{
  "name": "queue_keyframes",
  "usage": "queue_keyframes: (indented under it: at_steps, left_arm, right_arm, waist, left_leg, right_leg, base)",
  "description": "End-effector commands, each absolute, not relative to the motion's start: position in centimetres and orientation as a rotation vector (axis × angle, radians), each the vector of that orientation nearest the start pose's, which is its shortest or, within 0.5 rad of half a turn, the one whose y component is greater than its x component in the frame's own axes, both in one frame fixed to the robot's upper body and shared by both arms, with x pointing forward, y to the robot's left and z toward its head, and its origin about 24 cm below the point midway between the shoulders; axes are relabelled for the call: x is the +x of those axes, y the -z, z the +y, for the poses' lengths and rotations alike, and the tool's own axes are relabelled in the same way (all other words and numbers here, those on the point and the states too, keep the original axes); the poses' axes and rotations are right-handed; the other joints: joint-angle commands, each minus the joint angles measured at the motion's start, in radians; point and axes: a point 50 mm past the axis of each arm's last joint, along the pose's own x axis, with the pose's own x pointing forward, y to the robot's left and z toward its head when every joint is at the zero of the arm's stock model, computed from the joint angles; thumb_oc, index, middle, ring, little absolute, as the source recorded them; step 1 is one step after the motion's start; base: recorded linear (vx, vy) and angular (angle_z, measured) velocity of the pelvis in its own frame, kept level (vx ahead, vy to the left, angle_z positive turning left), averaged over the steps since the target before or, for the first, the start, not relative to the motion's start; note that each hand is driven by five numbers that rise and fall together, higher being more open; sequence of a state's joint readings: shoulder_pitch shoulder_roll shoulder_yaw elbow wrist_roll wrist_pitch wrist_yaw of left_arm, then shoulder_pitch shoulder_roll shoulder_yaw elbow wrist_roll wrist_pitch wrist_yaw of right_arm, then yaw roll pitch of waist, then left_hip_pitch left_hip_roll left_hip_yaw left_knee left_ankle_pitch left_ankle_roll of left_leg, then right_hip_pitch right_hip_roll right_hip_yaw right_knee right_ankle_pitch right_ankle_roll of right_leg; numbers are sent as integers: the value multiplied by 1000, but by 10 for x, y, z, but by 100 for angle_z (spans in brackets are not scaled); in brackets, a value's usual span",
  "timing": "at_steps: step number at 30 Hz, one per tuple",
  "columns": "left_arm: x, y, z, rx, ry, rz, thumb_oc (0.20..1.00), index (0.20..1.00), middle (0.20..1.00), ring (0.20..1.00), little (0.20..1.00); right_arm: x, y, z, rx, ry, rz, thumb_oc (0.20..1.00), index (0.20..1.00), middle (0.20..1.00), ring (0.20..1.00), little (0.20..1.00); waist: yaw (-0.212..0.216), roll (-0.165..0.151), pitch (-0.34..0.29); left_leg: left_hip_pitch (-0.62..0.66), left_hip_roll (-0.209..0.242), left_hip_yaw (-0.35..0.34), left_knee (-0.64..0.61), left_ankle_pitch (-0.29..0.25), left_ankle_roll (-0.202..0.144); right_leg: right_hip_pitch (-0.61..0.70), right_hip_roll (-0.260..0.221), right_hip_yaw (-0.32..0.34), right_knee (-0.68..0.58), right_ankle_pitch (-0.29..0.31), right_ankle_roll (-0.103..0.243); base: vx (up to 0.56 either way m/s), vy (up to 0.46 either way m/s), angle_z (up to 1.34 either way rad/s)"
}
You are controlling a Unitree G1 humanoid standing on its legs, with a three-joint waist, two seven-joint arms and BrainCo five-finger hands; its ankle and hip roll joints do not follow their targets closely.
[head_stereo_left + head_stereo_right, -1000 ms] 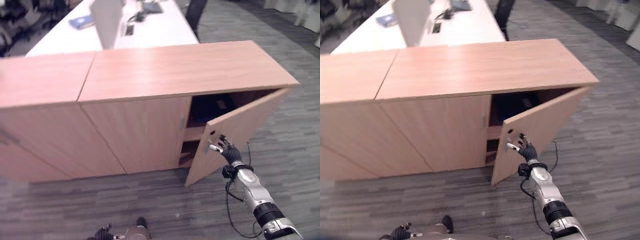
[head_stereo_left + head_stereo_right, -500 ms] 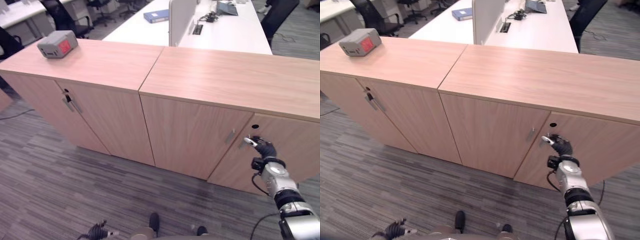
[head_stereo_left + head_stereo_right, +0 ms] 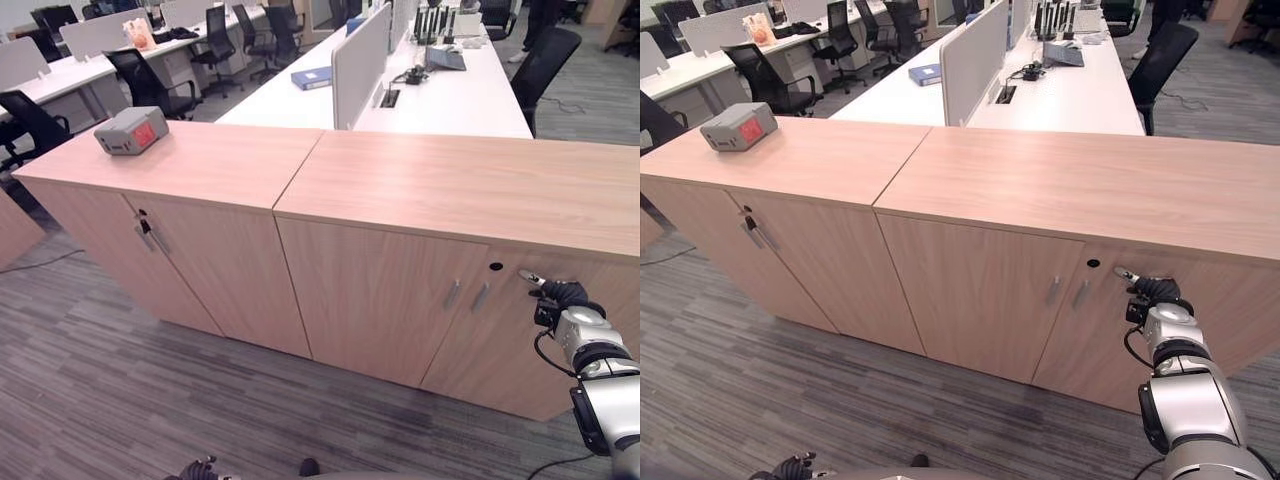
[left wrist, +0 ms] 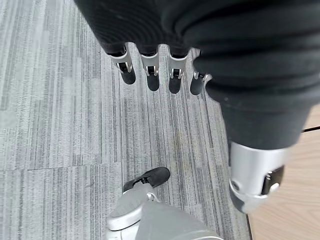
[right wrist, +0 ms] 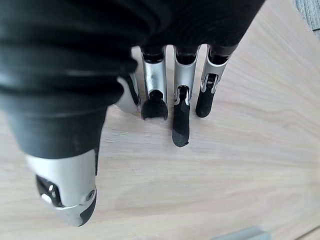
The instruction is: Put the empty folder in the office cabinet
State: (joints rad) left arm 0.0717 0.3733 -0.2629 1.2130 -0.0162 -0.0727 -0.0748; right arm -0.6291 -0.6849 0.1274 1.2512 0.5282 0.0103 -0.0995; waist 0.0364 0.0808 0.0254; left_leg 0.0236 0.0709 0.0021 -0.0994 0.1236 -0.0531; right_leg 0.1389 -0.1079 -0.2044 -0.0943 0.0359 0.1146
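1. The right hand (image 5: 165, 95) is pressing straight, relaxed fingers flat against the light wooden cabinet door (image 3: 1110, 330).
2. That door, ajar a second ago, is now sitting flush, so the office cabinet (image 3: 450, 190) is closed.
3. The folder is presumably inside, out of sight.
4. The left hand (image 4: 150, 70) is hanging open over the grey carpet (image 4: 55, 100).

A long white office desk (image 3: 300, 95) stands on grey striped carpet tiles (image 3: 90, 350), with a pale grey upright divider screen (image 3: 358, 48) running along its middle. Black swivel chairs (image 3: 145, 85) are drawn up along the desk's left side, and another black chair (image 3: 545, 55) stands at its right edge. More white desks (image 3: 60, 75) stand left of the chairs.
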Motion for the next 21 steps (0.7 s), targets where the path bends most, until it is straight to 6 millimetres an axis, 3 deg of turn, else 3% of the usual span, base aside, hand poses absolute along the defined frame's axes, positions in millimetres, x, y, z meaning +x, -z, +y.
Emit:
queue_keyframes:
  at_steps: [1, 2, 3, 5, 7, 8, 9, 10, 11, 12, 13, 14, 15, 19, 21]
  left_arm:
    - [71, 145, 293, 442, -4, 1252, 1000, 1000, 1000, 1000, 1000]
    - [70, 146, 292, 429, -12, 1250, 1000, 1000, 1000, 1000, 1000]
    - [70, 147, 288, 384, -37, 1241, 1000, 1000, 1000, 1000, 1000]
    - [71, 148, 284, 354, -57, 1233, 1000, 1000, 1000, 1000, 1000]
    - [70, 148, 285, 357, -55, 1236, 1000, 1000, 1000, 1000, 1000]
    - [71, 150, 282, 342, -64, 1233, 1000, 1000, 1000, 1000, 1000]
    - [70, 150, 282, 344, -63, 1235, 1000, 1000, 1000, 1000, 1000]
    - [71, 150, 281, 343, -56, 1231, 1000, 1000, 1000, 1000, 1000]
    - [73, 149, 282, 351, -46, 1227, 1000, 1000, 1000, 1000, 1000]
    - [72, 149, 283, 351, -46, 1228, 1000, 1000, 1000, 1000, 1000]
    - [74, 147, 286, 354, -50, 1223, 1000, 1000, 1000, 1000, 1000]
    - [76, 146, 288, 349, -56, 1219, 1000, 1000, 1000, 1000, 1000]
    - [75, 146, 289, 349, -57, 1219, 1000, 1000, 1000, 1000, 1000]
    - [80, 140, 300, 309, -103, 1201, 1000, 1000, 1000, 1000, 1000]
    - [81, 139, 302, 302, -107, 1196, 1000, 1000, 1000, 1000, 1000]
  right_arm:
    - [341, -80, -329, -136, 416, 212, 1000, 1000, 1000, 1000, 1000]
    - [341, -77, -317, -132, 368, 180, 1000, 1000, 1000, 1000, 1000]
    - [332, -70, -292, -119, 262, 100, 1000, 1000, 1000, 1000, 1000]
    - [305, -56, -285, -161, 219, 71, 1000, 1000, 1000, 1000, 1000]
    - [304, -55, -285, -161, 222, 74, 1000, 1000, 1000, 1000, 1000]
    - [253, -11, -291, -228, 241, 201, 1000, 1000, 1000, 1000, 1000]
    - [252, -11, -291, -228, 242, 203, 1000, 1000, 1000, 1000, 1000]
    - [234, 11, -289, -219, 252, 286, 1000, 1000, 1000, 1000, 1000]
    - [204, 45, -285, -270, 228, 452, 1000, 1000, 1000, 1000, 1000]
    - [204, 45, -285, -270, 228, 453, 1000, 1000, 1000, 1000, 1000]
    - [180, 72, -281, -284, 204, 595, 1000, 1000, 1000, 1000, 1000]
    - [169, 85, -278, -287, 193, 668, 1000, 1000, 1000, 1000, 1000]
    - [169, 85, -277, -287, 193, 668, 1000, 1000, 1000, 1000, 1000]
    - [135, 121, -266, -318, 114, 898, 1000, 1000, 1000, 1000, 1000]
    - [130, 126, -264, -320, 100, 933, 1000, 1000, 1000, 1000, 1000]
  waist:
    - [25, -64, 18]
    - [18, -62, 18]
    - [-8, -56, 25]
    - [-36, -51, 29]
    - [-33, -52, 27]
    - [-71, -45, 29]
    - [-69, -46, 27]
    - [-83, -43, 29]
    - [-101, -42, 28]
    - [-99, -42, 27]
    - [-113, -42, 27]
    - [-121, -41, 29]
    - [-120, -42, 29]
    - [-137, -46, 34]
    - [-138, -47, 33]
  left_leg:
    - [76, 43, 25, 18, -118, -73]
    - [78, 44, 29, 18, -118, -73]
    - [81, 46, 37, 18, -120, -72]
    - [86, 47, 47, 19, -126, -70]
    - [87, 47, 47, 19, -126, -70]
    - [94, 49, 60, 21, -134, -67]
    - [95, 49, 61, 21, -135, -67]
    - [97, 50, 65, 21, -137, -65]
    - [103, 53, 80, 22, -143, -65]
    - [104, 54, 82, 22, -144, -65]
    - [110, 54, 97, 23, -148, -63]
    - [113, 54, 107, 24, -149, -63]
    - [114, 54, 109, 24, -149, -63]
    - [129, 57, 149, 28, -153, -62]
    - [131, 56, 154, 29, -154, -60]
  right_leg:
    - [13, -55, -13, 7, -54, 64]
    - [12, -54, -10, 7, -54, 63]
    - [5, -54, 1, 10, -54, 61]
    - [-1, -53, 13, 14, -54, 59]
    - [0, -53, 13, 14, -54, 59]
    - [-8, -55, 30, 19, -53, 58]
    - [-8, -54, 30, 19, -54, 58]
    - [-13, -56, 39, 21, -51, 58]
    - [-21, -57, 55, 24, -49, 58]
    - [-21, -57, 57, 24, -49, 59]
    - [-29, -56, 77, 26, -46, 60]
    - [-33, -57, 86, 27, -43, 61]
    - [-33, -57, 87, 28, -44, 61]
    - [-48, -56, 126, 30, -34, 66]
    - [-50, -55, 131, 29, -33, 67]
  base:
    - [5, -1, -17]
    - [3, 9, -19]
    - [3, 12, -14]
    - [0, 13, -11]
    - [9, 5, -25]
    - [19, 6, -18]
    - [15, 9, 4]
    - [-5, 7, -11]
    - [-5, 7, -28]
    - [-4, 16, -47]
    - [-8, 20, -37]
    - [-10, 20, -34]
    - [-11, 17, -37]
    - [-17, 25, -49]
    - [-6, 11, -16]
